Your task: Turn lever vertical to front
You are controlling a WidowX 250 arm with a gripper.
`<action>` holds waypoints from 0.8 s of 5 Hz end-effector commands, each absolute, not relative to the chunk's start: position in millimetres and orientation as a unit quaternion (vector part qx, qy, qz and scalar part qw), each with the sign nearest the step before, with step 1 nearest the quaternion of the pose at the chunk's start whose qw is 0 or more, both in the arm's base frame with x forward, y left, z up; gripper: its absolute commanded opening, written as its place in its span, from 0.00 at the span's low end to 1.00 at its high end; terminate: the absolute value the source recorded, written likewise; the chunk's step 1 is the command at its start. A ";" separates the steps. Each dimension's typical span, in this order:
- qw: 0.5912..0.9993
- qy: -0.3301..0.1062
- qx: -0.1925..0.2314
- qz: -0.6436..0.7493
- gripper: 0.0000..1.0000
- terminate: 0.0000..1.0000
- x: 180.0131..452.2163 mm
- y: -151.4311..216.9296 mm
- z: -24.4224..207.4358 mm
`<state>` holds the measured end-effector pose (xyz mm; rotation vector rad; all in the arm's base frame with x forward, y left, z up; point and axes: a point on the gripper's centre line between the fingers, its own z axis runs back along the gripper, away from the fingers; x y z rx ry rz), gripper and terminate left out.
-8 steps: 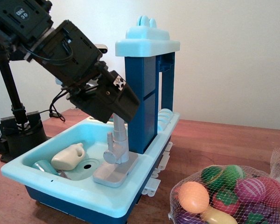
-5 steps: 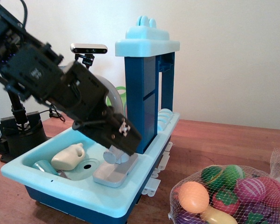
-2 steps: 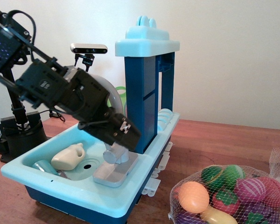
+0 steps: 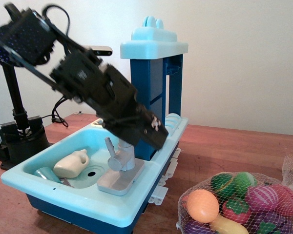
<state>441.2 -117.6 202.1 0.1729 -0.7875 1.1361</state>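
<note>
The grey toy tap stands on its flat base plate (image 4: 118, 179) at the sink's back rim. The lever (image 4: 109, 145) is a short grey stub that rises from the round valve body (image 4: 116, 161) and leans up and to the left. My black gripper (image 4: 151, 130) is blurred by motion. It hangs just above and to the right of the valve, in front of the blue tower, and is apart from the lever. Its fingers do not show clearly. The arm hides most of the curved spout.
The light-blue toy sink (image 4: 63, 196) holds a cream bottle (image 4: 71, 164) and a teal cup (image 4: 45, 174) beside the drain. A blue tower (image 4: 149, 92) with a pale top stands behind the tap. A net bag of toy fruit (image 4: 239, 202) lies at the right on the wooden table.
The arm has lifted off the valve and swung up and to the right. The lever, covered by the gripper before, now shows leaning up and left.
</note>
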 end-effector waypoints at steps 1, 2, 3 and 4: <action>0.759 -0.373 0.054 0.530 1.00 0.00 433.7 -119.4 224.0; 0.755 -0.379 0.059 0.533 1.00 0.00 423.5 -123.5 230.8; 0.756 -0.371 0.054 0.537 1.00 0.00 411.4 -127.0 230.2; 0.752 -0.370 0.053 0.543 1.00 0.00 396.1 -131.4 230.6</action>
